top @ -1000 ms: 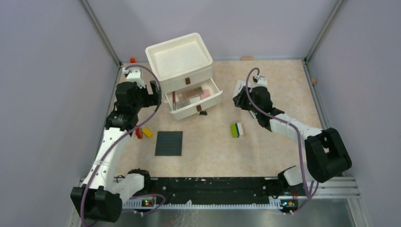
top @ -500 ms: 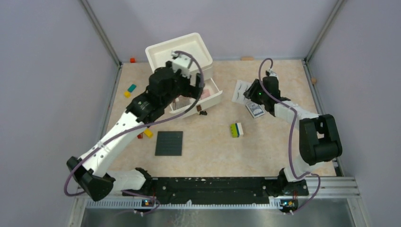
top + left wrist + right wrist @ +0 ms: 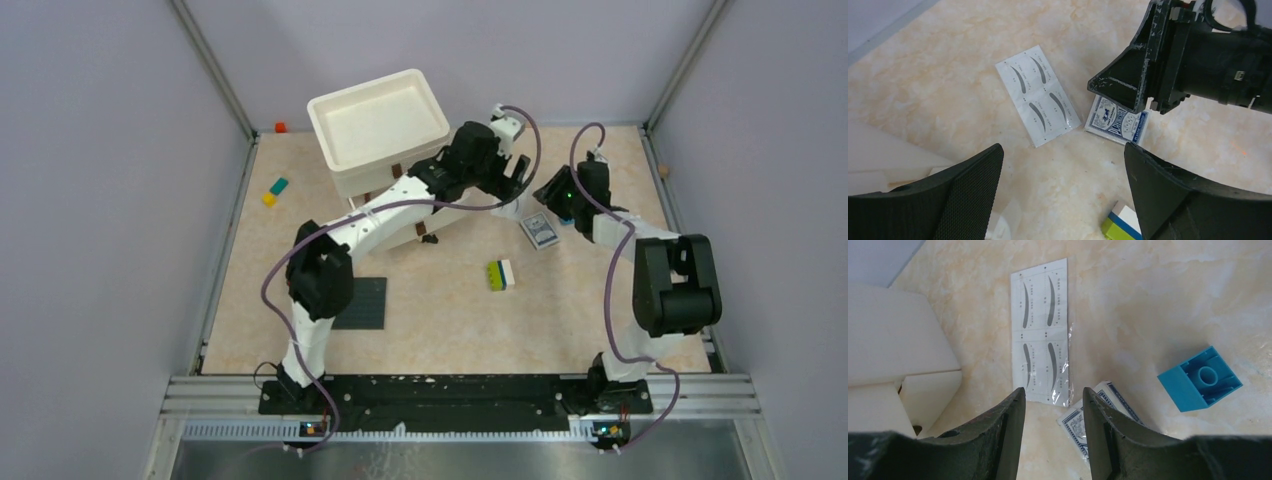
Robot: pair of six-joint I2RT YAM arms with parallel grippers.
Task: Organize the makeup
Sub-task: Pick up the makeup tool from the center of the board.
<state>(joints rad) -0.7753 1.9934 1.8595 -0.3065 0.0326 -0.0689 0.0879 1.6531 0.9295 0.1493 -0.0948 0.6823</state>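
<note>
Top view: left gripper and right gripper crowd one spot beside the drawer unit.
Left wrist: jaws spread wide, empty; eyelash card lies flat below, just beside a card deck.
Right wrist: jaws half apart, empty.
Suggest one arm backs off; pinch the card's free edge.

A card deck lies on the worktop, with a blue brick near it. A multicoloured brick stack sits nearer the front, and a dark plate lies to its left. Teal and yellow bricks touch at the far left.
</note>
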